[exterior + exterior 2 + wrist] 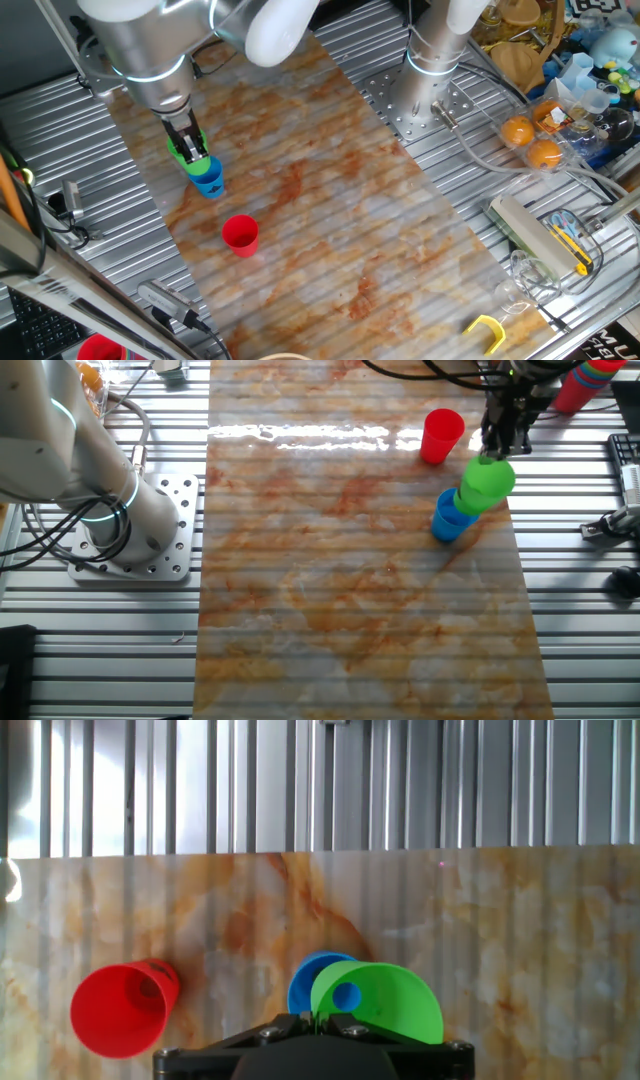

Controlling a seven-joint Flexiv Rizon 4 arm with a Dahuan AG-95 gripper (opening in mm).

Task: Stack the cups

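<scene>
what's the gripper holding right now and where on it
The green cup, pinched at its rim by the gripper, hanging over the blue cup.

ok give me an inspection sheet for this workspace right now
surface: marbled orange-grey mat on a ribbed metal table
job's things: green cup held tilted over the blue cup, whether seated cannot be told; red cup upright, apart on the mat
clutter: oranges, yellow-handled tool, all off the mat; clear plastic cups at its edge; yellow clip on it
grippers: pincer shut on the green cup's rim
cables: grey hoses by the second arm's base; black cables at the mat's far edge
surroundings: another stack of cups beyond the mat; keyboard at the table's side
</scene>
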